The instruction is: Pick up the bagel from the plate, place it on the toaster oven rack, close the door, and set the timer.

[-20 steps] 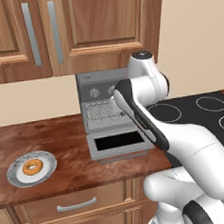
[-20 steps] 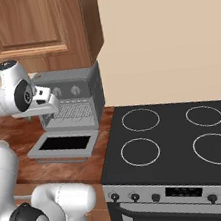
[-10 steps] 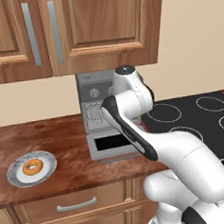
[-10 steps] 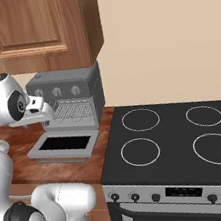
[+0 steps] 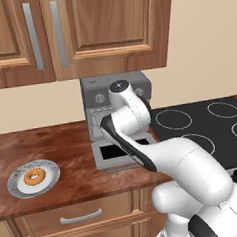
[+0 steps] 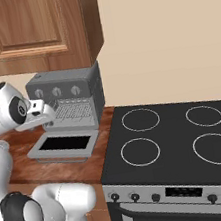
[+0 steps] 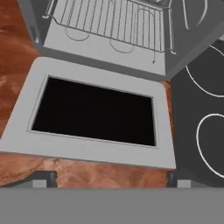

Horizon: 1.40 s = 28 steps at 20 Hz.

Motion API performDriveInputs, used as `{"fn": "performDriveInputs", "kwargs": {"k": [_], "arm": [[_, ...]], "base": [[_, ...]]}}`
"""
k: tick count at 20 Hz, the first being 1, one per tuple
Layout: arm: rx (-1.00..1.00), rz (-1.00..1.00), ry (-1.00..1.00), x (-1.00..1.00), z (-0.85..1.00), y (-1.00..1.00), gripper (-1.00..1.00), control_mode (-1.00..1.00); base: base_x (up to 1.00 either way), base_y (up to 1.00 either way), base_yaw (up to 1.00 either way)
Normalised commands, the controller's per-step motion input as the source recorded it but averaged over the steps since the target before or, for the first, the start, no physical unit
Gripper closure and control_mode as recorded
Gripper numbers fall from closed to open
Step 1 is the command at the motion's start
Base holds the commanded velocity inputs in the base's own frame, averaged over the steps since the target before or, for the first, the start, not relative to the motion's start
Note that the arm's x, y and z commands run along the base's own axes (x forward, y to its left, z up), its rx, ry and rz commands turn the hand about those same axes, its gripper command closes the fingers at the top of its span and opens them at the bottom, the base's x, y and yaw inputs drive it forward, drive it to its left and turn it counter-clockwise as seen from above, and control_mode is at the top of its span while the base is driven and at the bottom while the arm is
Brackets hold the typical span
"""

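The bagel, a small golden ring, lies on the plate at the left of the wooden counter, far from the arm. The toaster oven stands at the back with its door folded down flat, dark glass facing up. Inside the cavity sits the bare wire rack. My gripper hangs above the door's front edge. It is open, its two tips wide apart with nothing between them. From the right, the door and the rack lie just beyond my hand.
A black stove top with four rings adjoins the oven on the right. Wooden wall cabinets hang low over the oven. Bare wooden counter stretches between the plate and the door. Drawers run below the counter edge.
The arm has swung left and slightly down, carrying the hand from in front of the oven to over the door's front edge. The jaws stayed open. Bagel and plate have not moved.
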Motion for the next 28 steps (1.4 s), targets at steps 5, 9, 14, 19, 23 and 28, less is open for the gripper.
{"fn": "performDriveInputs", "kwargs": {"k": [5,9,14,19,23,28], "arm": [[-0.14,0.01,-0.02,0.40,-0.07,0.00,-1.00,-1.00],[-0.13,0.04,-0.03,0.41,-0.11,0.00,-1.00,-1.00],[-0.03,0.04,-0.07,0.33,-0.22,0.00,-1.00,-1.00],[0.00,0.04,-0.15,0.18,-0.26,0.00,-1.00,-1.00],[0.00,0.04,-0.17,0.19,-0.18,0.00,-1.00,-1.00],[0.00,0.01,-0.11,0.30,-0.06,0.08,-1.00,-1.00]], "base": [[0.00,0.00,0.00],[0.00,0.00,0.00],[0.00,0.00,0.00],[0.00,0.00,0.00],[0.00,0.00,0.00],[0.00,0.00,0.00]]}}
